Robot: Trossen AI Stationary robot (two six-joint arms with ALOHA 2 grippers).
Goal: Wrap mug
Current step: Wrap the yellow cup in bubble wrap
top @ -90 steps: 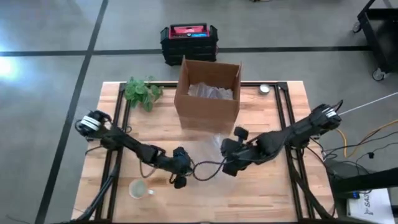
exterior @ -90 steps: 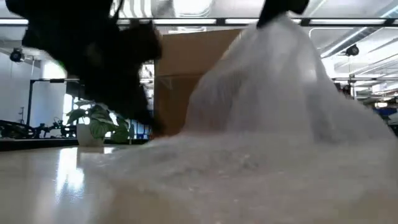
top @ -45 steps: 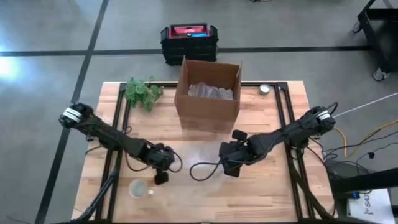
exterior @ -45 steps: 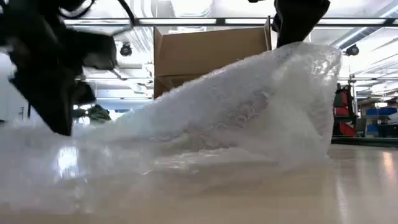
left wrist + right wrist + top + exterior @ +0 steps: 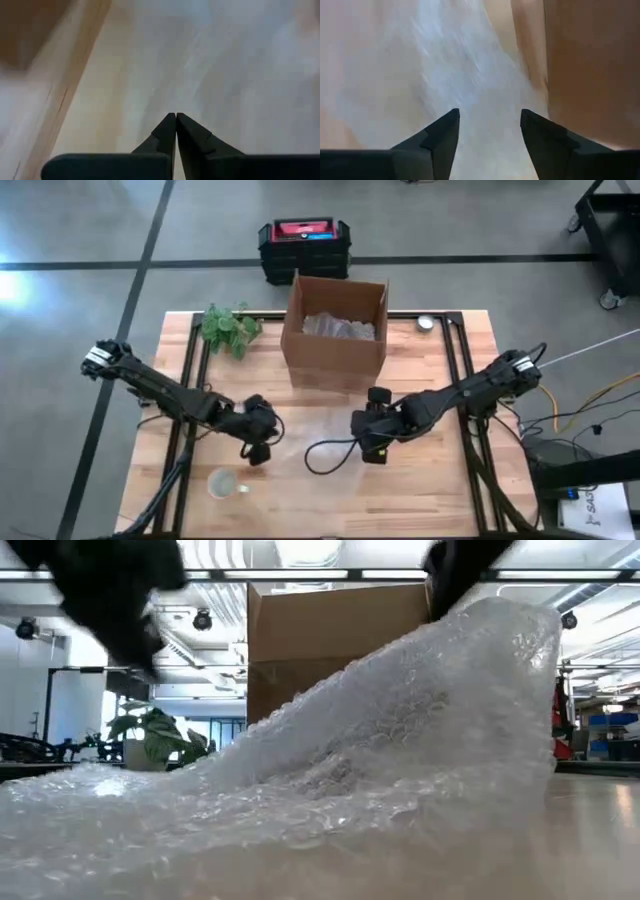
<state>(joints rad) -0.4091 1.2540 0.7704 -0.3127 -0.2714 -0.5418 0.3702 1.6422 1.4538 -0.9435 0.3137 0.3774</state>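
On the wooden surface [image 5: 450, 490], seen from above, a clear sheet of bubble wrap [image 5: 315, 430] lies in front of an open cardboard box [image 5: 335, 330] that stands toward the back. The left hand [image 5: 258, 452] hangs over the sheet's left edge; its wrist camera shows its two dark fingers [image 5: 165, 132] pressed together with nothing visible between them, above the blurred wrap. The right hand [image 5: 372, 448] is at the sheet's right edge; its wrist camera shows its fingers [image 5: 442, 135] spread apart, with wrap beneath and between them and the brown box wall to one side. Whether it grips the sheet cannot be told. From the table-level camera, the wrap [image 5: 400, 750] rises into a tall peak on the right, under a dark arm, and slopes down flat toward the left. The mug [image 5: 223, 483], pale and glassy, stands near the front-left of the surface, just in front of the left hand and apart from the wrap. A small green plant [image 5: 228, 328] sits at the back left, beside the box.
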